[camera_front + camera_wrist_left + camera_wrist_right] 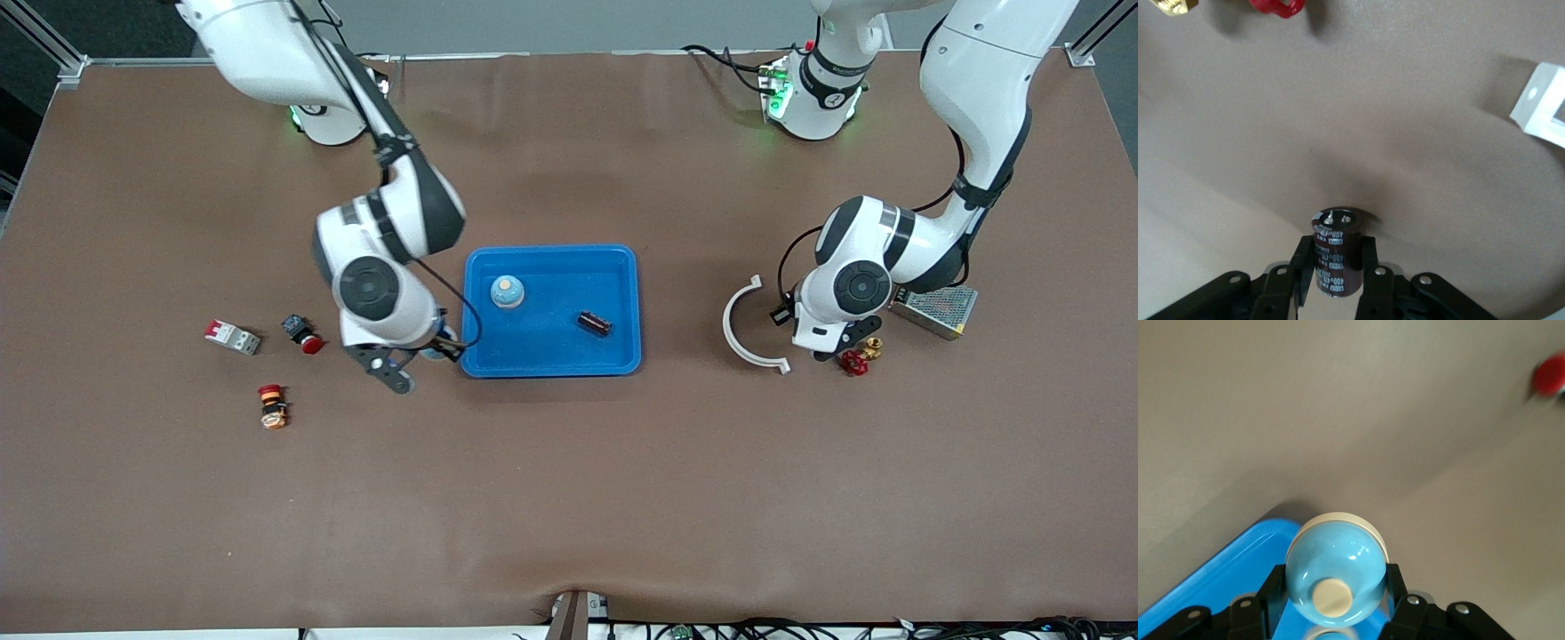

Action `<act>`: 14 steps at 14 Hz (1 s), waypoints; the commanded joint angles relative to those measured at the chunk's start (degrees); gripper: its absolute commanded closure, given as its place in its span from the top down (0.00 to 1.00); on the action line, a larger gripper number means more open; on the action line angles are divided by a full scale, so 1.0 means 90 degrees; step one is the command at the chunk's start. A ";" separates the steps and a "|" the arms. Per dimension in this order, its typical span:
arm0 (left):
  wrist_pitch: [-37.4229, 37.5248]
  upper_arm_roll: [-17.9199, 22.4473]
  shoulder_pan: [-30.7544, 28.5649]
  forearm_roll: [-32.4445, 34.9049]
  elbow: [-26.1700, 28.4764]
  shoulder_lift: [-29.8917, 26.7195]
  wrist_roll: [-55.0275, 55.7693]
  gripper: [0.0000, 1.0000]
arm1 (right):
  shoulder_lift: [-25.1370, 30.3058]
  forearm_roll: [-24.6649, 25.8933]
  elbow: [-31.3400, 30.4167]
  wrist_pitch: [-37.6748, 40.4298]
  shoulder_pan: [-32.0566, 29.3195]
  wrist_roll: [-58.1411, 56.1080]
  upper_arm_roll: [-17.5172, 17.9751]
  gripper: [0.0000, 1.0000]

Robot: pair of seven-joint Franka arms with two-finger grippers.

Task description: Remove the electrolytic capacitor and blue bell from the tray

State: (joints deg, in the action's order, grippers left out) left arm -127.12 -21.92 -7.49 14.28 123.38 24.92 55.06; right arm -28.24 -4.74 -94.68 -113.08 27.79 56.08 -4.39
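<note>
While both arms carry a part, the step in hand looks like setting each one down outside the tray. The left gripper is clamped on an upright electrolytic capacitor, dark brown with its black top and two silver terminals showing, and hangs over bare table near a red valve handle and a white curved bracket. The right gripper is closed around a blue bell, its fingers pressing the dome's sides, and sits over the tray's corner toward the right arm's end, with a red push button on the table near it.

A second bell and a second capacitor lie inside the tray, so the job is likely only partly done.

To place well, the right arm should probably carry the bell fully clear of the raised rim before lowering, since its rounded dome may slip if it bumps the edge. The left arm should lower the capacitor until its base meets the table, away from the valve handle, then part the fingers gently and rise straight up, because a narrow cylinder topples or rolls easily.
</note>
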 commanded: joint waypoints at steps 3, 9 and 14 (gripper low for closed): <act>0.0148 -0.0064 0.0002 0.0162 -0.0309 -0.0170 0.0093 1.00 | 0.0529 0.0087 -0.0115 0.0600 -0.1171 -0.2426 0.0078 0.00; 0.1399 -0.0667 0.0139 -0.0033 -0.1754 -0.0210 0.0374 1.00 | 0.0589 0.0760 -0.0173 0.0397 -0.2441 -0.5651 0.0087 0.00; 0.1399 -0.1138 0.0781 -0.0082 -0.2652 0.0247 0.1750 1.00 | 0.0482 0.0810 -0.0593 -0.0812 -0.3272 -0.7478 0.0087 0.00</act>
State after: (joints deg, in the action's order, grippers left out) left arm -115.79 -31.99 -3.60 14.03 104.19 23.72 66.86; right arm -24.34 1.65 -97.64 -116.76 1.21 -6.53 -4.77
